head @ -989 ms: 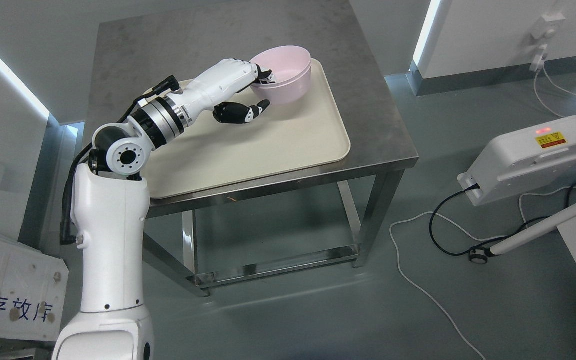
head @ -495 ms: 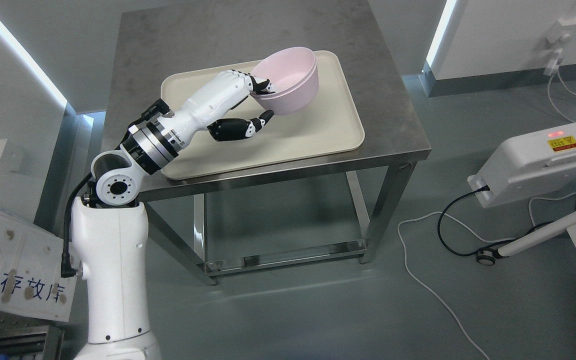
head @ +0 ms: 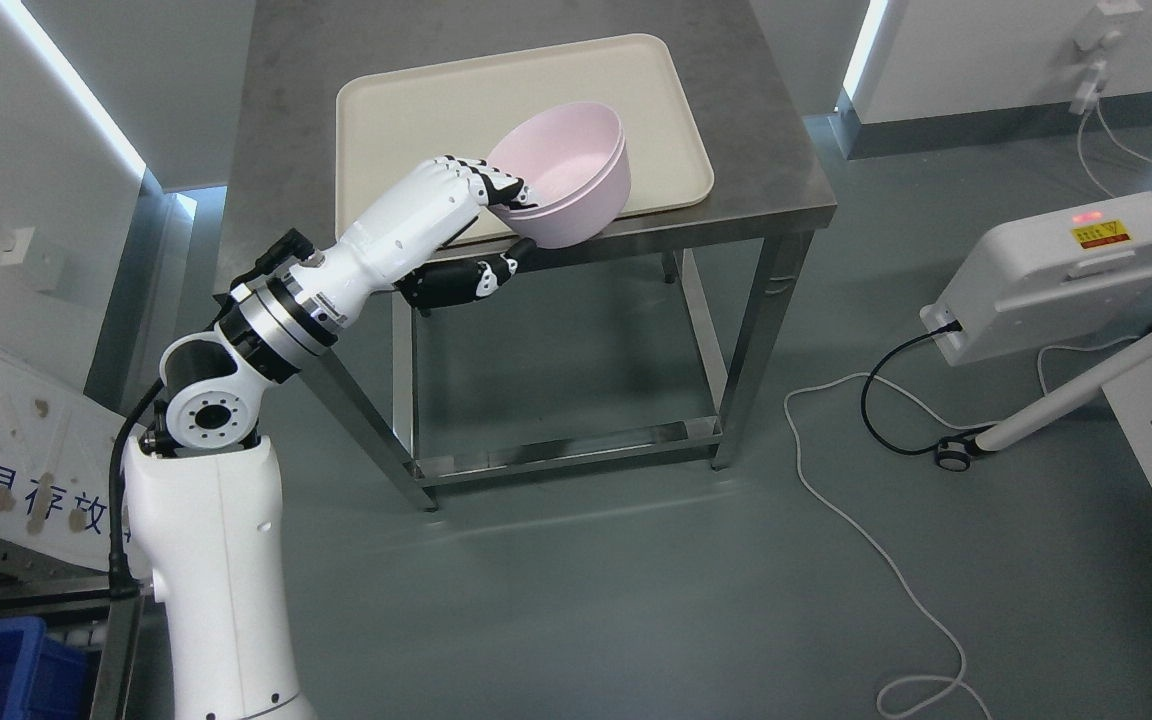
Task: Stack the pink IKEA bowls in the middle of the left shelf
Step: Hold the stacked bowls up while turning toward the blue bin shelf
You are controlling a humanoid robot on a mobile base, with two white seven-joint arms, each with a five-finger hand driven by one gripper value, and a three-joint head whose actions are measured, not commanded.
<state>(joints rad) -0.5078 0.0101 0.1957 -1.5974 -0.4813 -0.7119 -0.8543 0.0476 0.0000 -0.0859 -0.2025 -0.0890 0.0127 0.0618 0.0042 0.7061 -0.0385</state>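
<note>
Gripping the bowls (head: 566, 170) in my left robot hand (head: 481, 215) above the desk (head: 286, 90) edge; shelving remains.

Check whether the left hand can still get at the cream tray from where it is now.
Probably not yet: the left hand is shut on the pink bowls, fingers over the rim. The cream tray lies bare and close behind, but the hand is occupied.

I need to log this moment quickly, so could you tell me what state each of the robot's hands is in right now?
Left hand: closed on the rim of the pink bowls, holding them tilted.
Right hand: not in view.
</note>
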